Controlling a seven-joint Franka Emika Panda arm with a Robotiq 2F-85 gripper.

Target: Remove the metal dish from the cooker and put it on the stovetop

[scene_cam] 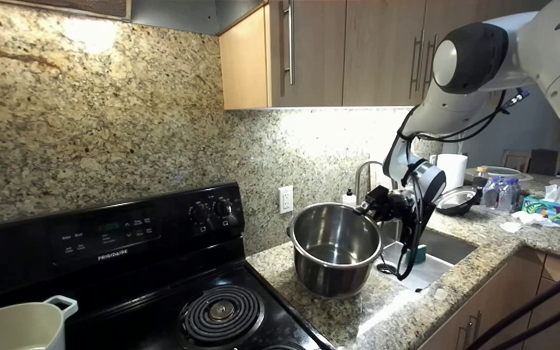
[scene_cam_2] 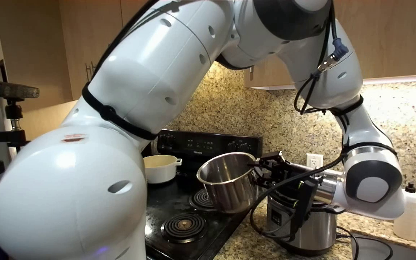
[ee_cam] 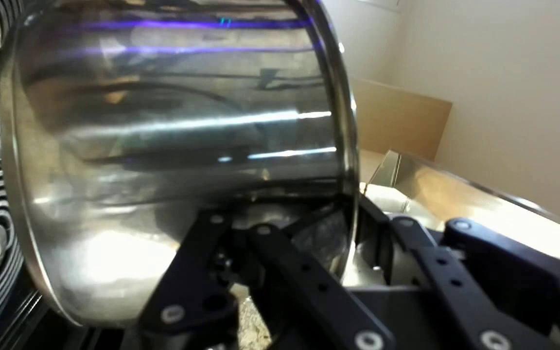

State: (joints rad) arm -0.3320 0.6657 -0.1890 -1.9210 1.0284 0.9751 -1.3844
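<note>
Metal dish (scene_cam_2: 231, 195) aloft: you have it out of the cooker (scene_cam_2: 314, 234), held in the air and tilted, its mouth tipped leftward. From the left, your robot arm (scene_cam_2: 143, 86) rises at the near side and arches across. Past it, a cream-white pot (scene_cam_2: 161, 173) stands at the far left of the black stovetop (scene_cam_2: 173, 198), close to the raised back panel (scene_cam_2: 211, 144). Next come two coil burners (scene_cam_2: 183, 225), the far one partly behind the dish. You have the dish near the stovetop's right edge; whether its base is above the burners or the speckled desk (scene_cam_2: 240, 240), you cannot tell. Your gripper (scene_cam_2: 256, 165) is clenched on the dish's right rim, one finger inside and one outside, as the wrist view shows. Just right of the dish, the cooker stands on the desk, its top partly hidden by the gripper. Farther right you see a white pump bottle (scene_cam_2: 408, 213), a sink (scene_cam: 435, 272) and, in an exterior view, a patterned tissue box (scene_cam: 557, 211).
</note>
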